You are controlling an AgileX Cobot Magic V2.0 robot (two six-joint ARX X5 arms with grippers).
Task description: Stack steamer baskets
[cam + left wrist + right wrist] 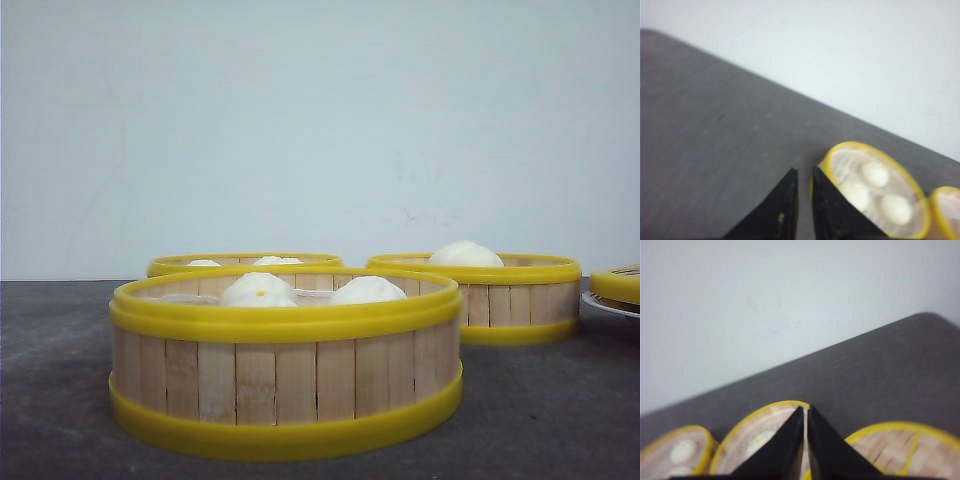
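Nothing stacked yet from what I see. Three steamer baskets all sit separately on the dark table (60,400): the near basket (286,395) close to the front edge, the back left basket (170,266) behind it and mostly hidden, the back right basket (520,300) toward the far right. All three hold white buns (367,291). At the right edge there's a lid (617,283) with a yellow rim, resting on a white plate (605,305).

My left gripper (804,175) is up above the table, fingers nearly pressed together with only a thin slit, gripping nothing. A basket rim sits just beside its tips in the wrist view. My right gripper (805,412) is the same: closed to a sliver, empty, hovering over a basket and the slatted lid.

Risks from here, my call:
- Fingers are too closed to take a rim; descending like this would knock or shove a basket instead of clamping it.
- The bands look glossy, so a one-sided pinch may slip and tilt the basket.
- Buns dome above the rims, especially back right; a basket set on top could sit crooked or squash them.
- The baskets stand close together, so a lift could bump a neighbour.
- Left wrist view is blurry, so alignment is hard to judge.
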